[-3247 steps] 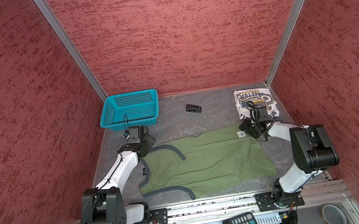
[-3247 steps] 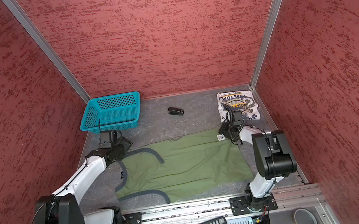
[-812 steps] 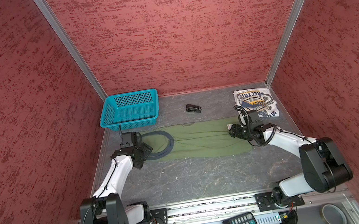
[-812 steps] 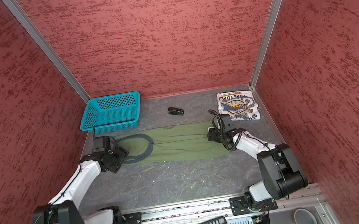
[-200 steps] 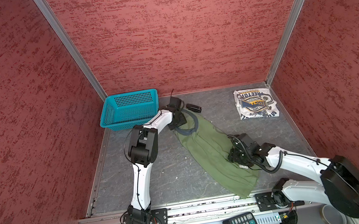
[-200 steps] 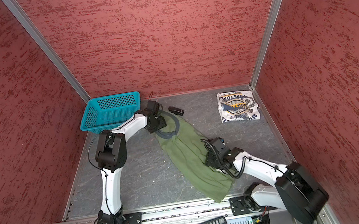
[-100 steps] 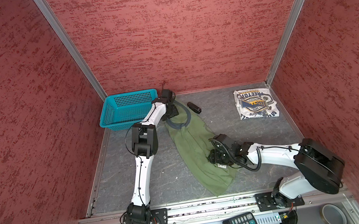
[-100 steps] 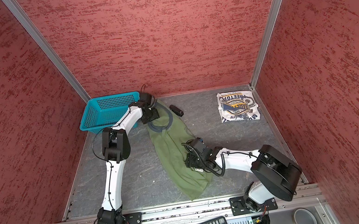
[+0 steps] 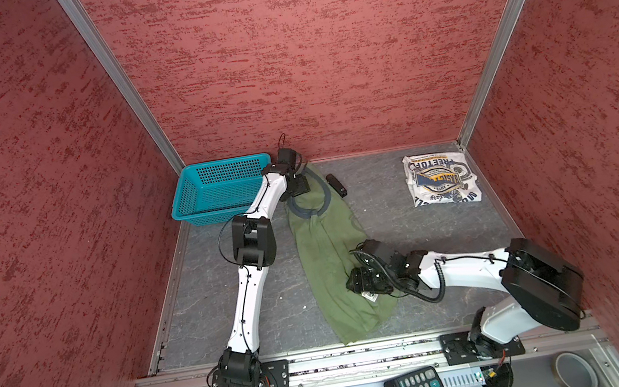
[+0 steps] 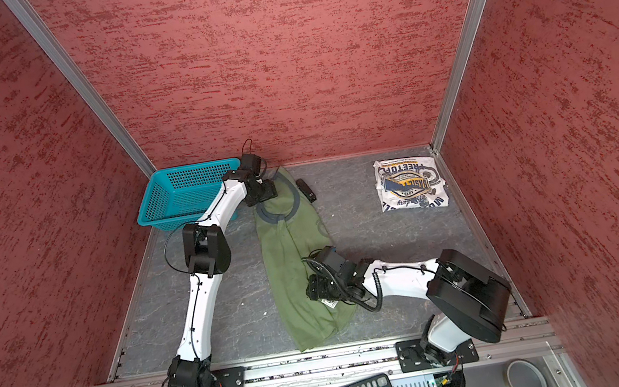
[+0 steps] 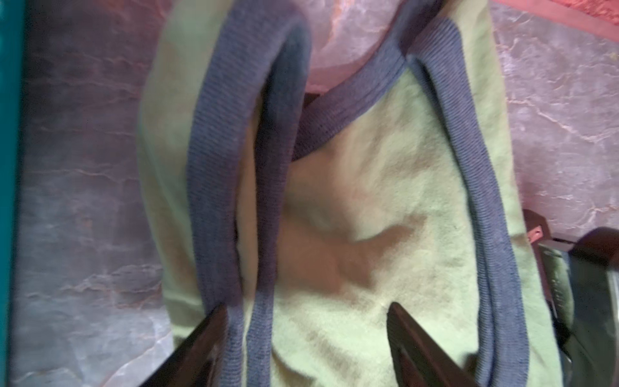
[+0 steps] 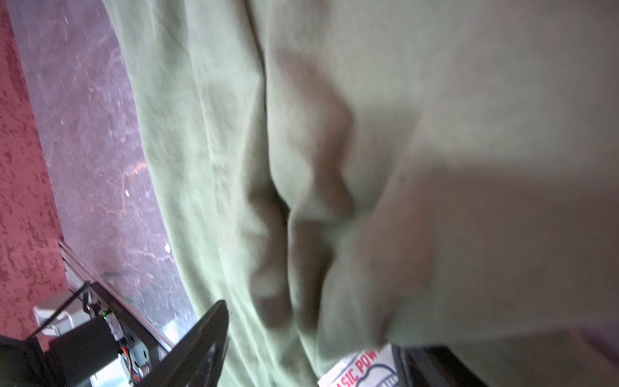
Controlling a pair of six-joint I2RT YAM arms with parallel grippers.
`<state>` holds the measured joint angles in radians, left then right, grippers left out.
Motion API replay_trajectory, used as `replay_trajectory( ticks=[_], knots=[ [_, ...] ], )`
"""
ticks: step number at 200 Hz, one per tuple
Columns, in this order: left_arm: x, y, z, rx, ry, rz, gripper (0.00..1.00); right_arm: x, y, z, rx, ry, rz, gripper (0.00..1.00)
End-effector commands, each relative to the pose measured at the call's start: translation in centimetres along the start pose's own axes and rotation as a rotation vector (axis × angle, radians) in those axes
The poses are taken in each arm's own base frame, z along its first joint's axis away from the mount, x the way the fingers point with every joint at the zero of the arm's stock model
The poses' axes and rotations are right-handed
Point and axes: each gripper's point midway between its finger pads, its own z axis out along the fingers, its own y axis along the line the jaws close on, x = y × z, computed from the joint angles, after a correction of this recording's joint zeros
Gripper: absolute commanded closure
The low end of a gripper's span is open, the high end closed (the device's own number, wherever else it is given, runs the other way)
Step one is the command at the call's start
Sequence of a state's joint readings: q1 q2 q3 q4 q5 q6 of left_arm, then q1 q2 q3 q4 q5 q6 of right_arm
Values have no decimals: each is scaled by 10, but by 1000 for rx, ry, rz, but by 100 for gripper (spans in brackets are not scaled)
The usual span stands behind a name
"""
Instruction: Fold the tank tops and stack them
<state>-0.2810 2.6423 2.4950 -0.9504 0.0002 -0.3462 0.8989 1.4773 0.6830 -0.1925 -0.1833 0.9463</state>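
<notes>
Wrist views — 2 grippers (image 11: pixel 308 308) (image 12: pixel 311 328) agape on olive top (image 11: pixel 385 201)

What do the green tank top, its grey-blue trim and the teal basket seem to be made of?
Green tank top: soft matte cloth, probably cotton knit; it creases, looks fuzzy. Trim: ribbed knit, fine ridges show. Basket: likely moulded plastic, rigid perforated walls.

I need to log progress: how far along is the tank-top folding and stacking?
Done: the white tank top lies folded in the far right corner. In hand: the olive green tank top is a long narrow strip; the left gripper is at its strap end, the right gripper near its hem, both with jaws apart. Left: fold it shorter and stack the two.
</notes>
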Motion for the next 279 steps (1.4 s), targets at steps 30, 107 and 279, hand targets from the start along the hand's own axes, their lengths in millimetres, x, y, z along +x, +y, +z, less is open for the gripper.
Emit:
replay_trajectory(
  ticks=[30,107,279],
  knots=[
    [2,-44,-108,44,-38,69,13,4,-55,-60,262,-94,-35,20],
    [182,-31,-202,151,49,-77,14,3,-109,-80,279,-96,8,27],
    [478,-8,-196,121,426,-70,31,21,-109,-46,146,7,-6,69]
  ],
)
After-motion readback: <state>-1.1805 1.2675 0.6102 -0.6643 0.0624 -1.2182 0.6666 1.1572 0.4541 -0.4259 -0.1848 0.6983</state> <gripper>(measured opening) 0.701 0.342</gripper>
